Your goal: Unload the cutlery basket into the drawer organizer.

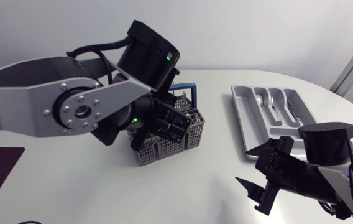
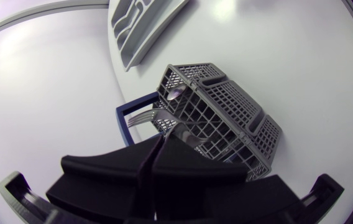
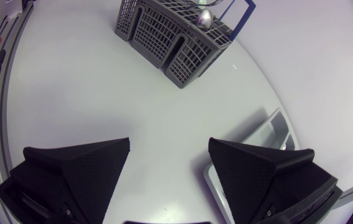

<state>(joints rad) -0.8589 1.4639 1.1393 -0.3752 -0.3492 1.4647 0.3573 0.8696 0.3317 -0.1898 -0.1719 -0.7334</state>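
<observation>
We count one grey plastic mesh cutlery basket with a blue handle (image 1: 159, 151) and, at its two o'clock, one grey moulded drawer organizer (image 1: 243, 124). The basket shows one steel spoon (image 2: 175, 93) and one steel fork (image 2: 140, 117). We cannot count the organizer's silver pieces.

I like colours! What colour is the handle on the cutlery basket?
The handle is dark blue; the left wrist view shows it best.
</observation>
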